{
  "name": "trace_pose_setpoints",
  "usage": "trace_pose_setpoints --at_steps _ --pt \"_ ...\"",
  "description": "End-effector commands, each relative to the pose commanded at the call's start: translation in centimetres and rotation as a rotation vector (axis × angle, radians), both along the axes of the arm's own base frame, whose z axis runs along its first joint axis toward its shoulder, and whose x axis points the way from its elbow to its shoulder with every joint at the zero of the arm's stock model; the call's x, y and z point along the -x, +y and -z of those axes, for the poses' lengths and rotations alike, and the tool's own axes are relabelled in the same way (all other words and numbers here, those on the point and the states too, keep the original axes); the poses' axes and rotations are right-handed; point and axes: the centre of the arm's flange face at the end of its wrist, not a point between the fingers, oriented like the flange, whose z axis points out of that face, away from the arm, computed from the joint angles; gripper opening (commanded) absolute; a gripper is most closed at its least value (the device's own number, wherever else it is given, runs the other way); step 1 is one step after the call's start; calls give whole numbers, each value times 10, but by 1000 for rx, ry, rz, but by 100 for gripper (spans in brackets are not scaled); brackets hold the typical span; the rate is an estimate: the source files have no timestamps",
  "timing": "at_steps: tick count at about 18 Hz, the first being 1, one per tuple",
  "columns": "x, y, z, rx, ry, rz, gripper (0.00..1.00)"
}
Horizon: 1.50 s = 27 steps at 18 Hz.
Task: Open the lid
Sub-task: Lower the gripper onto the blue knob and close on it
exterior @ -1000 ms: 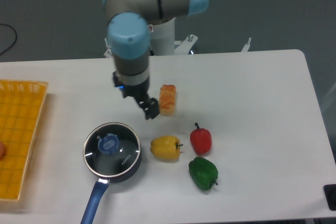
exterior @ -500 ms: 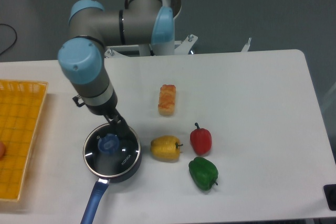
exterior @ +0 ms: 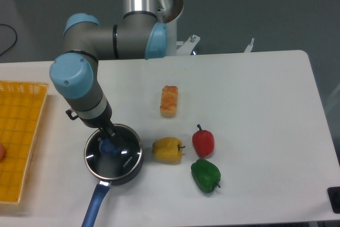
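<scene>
The lid (exterior: 119, 159), a clear glass disc with a thin metal rim, lies flat on the dark saucepan (exterior: 115, 175) at the front left of the table. Its blue knob (exterior: 108, 147) sits near the middle. My gripper (exterior: 109, 136) hangs directly over the knob, its fingers reaching down to it from the upper left. The fingers are open, but I cannot tell whether they touch the knob.
The saucepan's blue handle (exterior: 93, 208) points to the front edge. A yellow pepper (exterior: 168, 150), red pepper (exterior: 203, 142) and green pepper (exterior: 205, 175) lie right of the pan. A bread-like piece (exterior: 169, 100) lies behind them. A yellow basket (exterior: 19, 136) stands at the left.
The arm has swung left and forward from beside the bread-like piece, and the gripper has come down over the lid's knob. The lid and pan have not moved.
</scene>
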Motion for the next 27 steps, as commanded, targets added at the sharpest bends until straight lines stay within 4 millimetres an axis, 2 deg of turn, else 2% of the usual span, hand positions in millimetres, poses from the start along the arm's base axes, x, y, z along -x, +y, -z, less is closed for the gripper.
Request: trace_pose_setpoints --at_steps 3,22,27 --pt "1 2 0 -1 1 2 100" --pt "10 17 42 27 6 6 100" --pt "7 19 49 33 2 12 100"
